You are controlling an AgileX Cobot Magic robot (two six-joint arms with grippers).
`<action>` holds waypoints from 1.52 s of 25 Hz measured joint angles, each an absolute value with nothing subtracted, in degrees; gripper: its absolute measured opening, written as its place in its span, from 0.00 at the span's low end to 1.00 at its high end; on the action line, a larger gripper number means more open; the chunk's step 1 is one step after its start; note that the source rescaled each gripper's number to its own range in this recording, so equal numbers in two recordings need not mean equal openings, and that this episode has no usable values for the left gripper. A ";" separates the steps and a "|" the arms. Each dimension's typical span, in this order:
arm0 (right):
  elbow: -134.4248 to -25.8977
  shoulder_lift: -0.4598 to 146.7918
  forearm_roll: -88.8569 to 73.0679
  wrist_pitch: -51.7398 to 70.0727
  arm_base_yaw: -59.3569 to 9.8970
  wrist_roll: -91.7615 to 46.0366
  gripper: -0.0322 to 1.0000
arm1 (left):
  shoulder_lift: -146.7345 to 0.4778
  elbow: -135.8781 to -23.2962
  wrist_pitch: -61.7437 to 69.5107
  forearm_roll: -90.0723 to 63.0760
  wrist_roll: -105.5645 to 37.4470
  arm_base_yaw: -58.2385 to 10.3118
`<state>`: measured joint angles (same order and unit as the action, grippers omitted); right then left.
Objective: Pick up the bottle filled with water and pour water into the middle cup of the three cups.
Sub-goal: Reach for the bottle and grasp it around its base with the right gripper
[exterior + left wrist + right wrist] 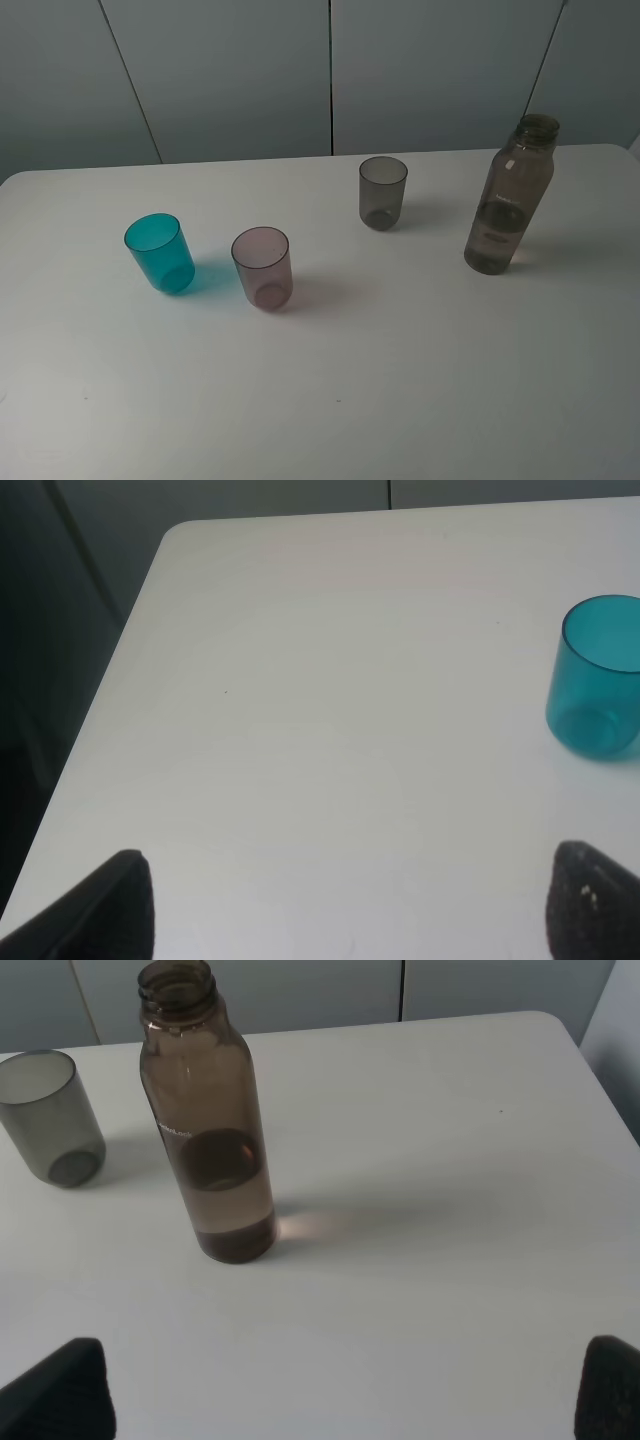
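The bottle (508, 200) stands upright at the right of the white table (400, 380), capless and partly filled with water. The middle cup (263, 267) is pinkish-mauve, with a teal cup (160, 252) to its left and a smoky grey cup (383, 192) farther back to its right. No arm shows in the exterior high view. In the right wrist view the bottle (210, 1120) and the grey cup (50, 1115) stand ahead of my right gripper (345, 1390), open with nothing between its fingertips (60, 1390). My left gripper (350, 905) is open and empty, with the teal cup (600, 675) ahead of it.
The table's left edge (100, 710) runs close by the left gripper, with dark floor beyond it. Its right edge (600, 1070) shows past the bottle. Grey wall panels (330, 70) stand behind the table.
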<state>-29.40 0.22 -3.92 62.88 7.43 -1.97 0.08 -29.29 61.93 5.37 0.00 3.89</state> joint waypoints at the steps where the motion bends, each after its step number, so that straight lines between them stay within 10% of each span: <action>1: -29.40 0.22 -3.92 62.88 7.43 -1.97 1.00 | 0.08 -29.29 61.93 5.37 0.00 3.89; 38: -40.35 20.57 -8.89 51.22 7.43 -2.67 1.00 | 0.08 -29.29 61.93 5.37 0.00 3.89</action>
